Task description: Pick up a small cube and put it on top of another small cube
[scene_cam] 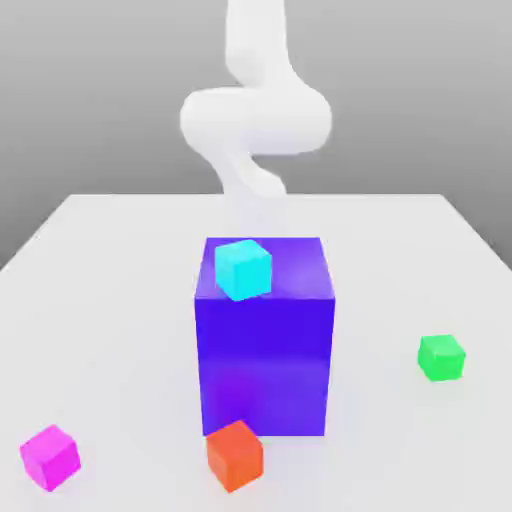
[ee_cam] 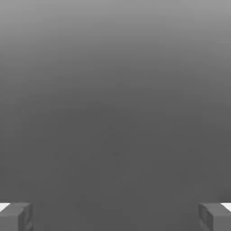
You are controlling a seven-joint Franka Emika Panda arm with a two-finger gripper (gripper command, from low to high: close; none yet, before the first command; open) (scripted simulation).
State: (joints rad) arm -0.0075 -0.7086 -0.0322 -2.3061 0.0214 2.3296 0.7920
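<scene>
Counting the blocks gives five: one big blue-purple block (scene_cam: 264, 340) and four small cubes, one each in magenta (scene_cam: 50, 457), green (scene_cam: 441, 357), cyan (scene_cam: 243, 268) and orange-red (scene_cam: 235, 455). All stand on one white table (scene_cam: 120, 270).

Taking the big block as the landmark: the cyan cube sits on its top face, toward the front edge and the exterior view's left. The orange-red cube stands on the table at the big block's front lower edge, just before it, and overlaps its base in the picture; whether they touch I cannot tell. The magenta cube lies well apart from the big block, out toward the exterior view's left and nearer the camera. The green cube lies well apart on the opposite side, toward the exterior view's right, level with the big block's lower half.

The magenta cube has equal sides, so no long axis; it rests flat, turned so a vertical edge faces the camera. The green cube is turned likewise.

One white arm (scene_cam: 255, 115) rises behind the big block; its upper part is cut off by the frame, its lower part hidden behind the block. In the hand view the gripper (ee_cam: 115, 216) has its two fingertips (ee_cam: 16, 216) wide apart with nothing between them, each cut off at the frame's corner, against plain grey.
</scene>
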